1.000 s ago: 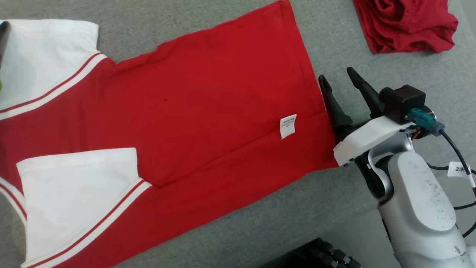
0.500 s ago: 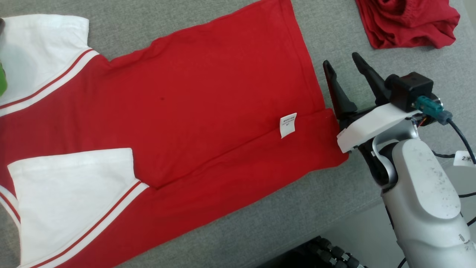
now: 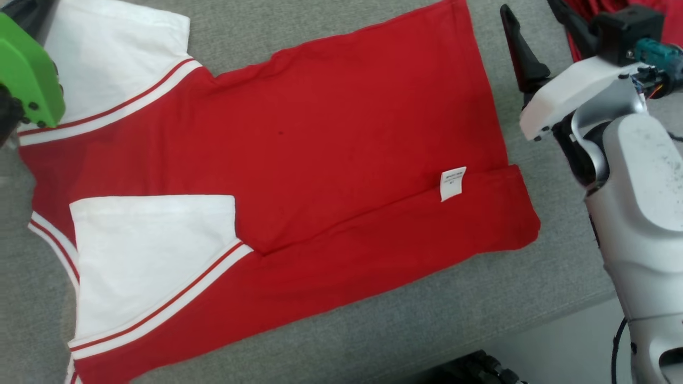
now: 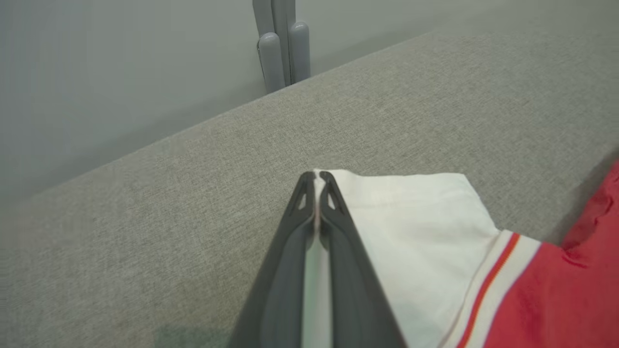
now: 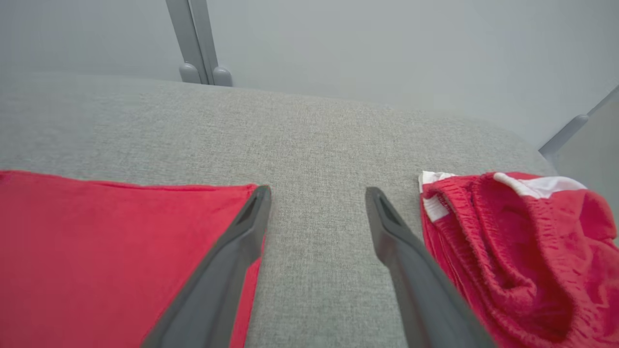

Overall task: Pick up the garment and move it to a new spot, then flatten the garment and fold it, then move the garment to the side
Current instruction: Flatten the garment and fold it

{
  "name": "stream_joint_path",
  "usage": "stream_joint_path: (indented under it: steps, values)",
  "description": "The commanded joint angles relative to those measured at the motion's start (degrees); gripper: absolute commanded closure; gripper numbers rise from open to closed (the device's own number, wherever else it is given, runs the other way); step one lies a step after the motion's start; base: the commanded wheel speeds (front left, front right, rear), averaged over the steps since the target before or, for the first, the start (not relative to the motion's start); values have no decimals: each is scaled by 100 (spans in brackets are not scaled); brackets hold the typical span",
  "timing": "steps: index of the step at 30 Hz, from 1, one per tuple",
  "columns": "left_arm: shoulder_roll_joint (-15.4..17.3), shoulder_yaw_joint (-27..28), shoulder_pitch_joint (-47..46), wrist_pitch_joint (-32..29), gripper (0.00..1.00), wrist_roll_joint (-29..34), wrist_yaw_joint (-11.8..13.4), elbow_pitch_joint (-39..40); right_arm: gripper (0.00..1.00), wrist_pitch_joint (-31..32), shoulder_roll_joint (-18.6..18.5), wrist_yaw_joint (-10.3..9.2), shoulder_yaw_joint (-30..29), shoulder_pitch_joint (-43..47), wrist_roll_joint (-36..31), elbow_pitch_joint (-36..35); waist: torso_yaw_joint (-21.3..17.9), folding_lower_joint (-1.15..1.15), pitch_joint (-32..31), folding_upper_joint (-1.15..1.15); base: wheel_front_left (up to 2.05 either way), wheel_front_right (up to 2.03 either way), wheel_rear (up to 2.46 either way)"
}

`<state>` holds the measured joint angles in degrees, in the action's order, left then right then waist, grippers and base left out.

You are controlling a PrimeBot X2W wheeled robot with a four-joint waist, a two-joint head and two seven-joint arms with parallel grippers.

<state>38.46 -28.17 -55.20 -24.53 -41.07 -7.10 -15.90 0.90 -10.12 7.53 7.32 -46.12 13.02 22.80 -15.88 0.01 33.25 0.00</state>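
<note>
The garment [image 3: 331, 138] is a red T-shirt with white, red-striped sleeves, lying flat on the grey cushion [image 3: 427, 320] with its near side folded over and a white label [image 3: 452, 183] showing. In the left wrist view my left gripper [image 4: 316, 178] is shut on the edge of the far white sleeve [image 4: 416, 217]. Its green housing [image 3: 26, 80] sits at the head view's upper left. My right gripper [image 3: 536, 24] [image 5: 317, 193] hovers open beside the shirt's hem [image 5: 121, 232], with nothing between its fingers.
A crumpled pair of red shorts [image 5: 512, 251] with white trim lies just right of the right gripper. The cushion's far edge meets a grey wall with metal posts [image 4: 280, 43]. Its near edge [image 3: 533, 325] drops off at the head view's lower right.
The head camera has shifted. My left gripper has closed on the white sleeve. The open right gripper has moved farther along the hem toward the shirt's far corner.
</note>
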Motion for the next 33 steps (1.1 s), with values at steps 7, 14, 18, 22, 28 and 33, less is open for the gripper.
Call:
stream_joint_path:
  steps: [7, 14, 18, 22, 28, 33]
  values:
    - [-110, -247, -138, 316, 100, 34, -36, 394, 0, 267, -273, -9, 249, -701, 26, 1091, 510, -1, -53, 0, 0, 0, 0]
    - [-174, -420, -95, 560, 100, -45, -45, 571, 0, 292, -375, -9, 698, -1089, 289, 1812, 731, -1, -29, 0, 0, 0, 0]
    - [-157, -493, -66, 625, 100, -78, -46, 593, 0, 317, -415, -9, 990, -1224, 468, 2089, 790, -1, -21, 0, 0, 0, 0]
    - [-116, -553, -105, 701, 100, -124, -45, 555, 74, 295, -425, -8, 1225, -1301, 639, 2314, 813, -1, -30, 0, 0, 0, 0]
    - [-107, -636, -209, 860, 100, -197, -46, 486, 100, 111, -454, -9, 1282, -1516, 774, 2608, 817, -1, -88, 0, 0, 0, 0]
    - [-160, -645, -163, 1109, 100, -319, -46, 348, 100, -406, -435, -9, 1344, -1639, 720, 2737, 845, -1, -282, 0, 0, 0, 0]
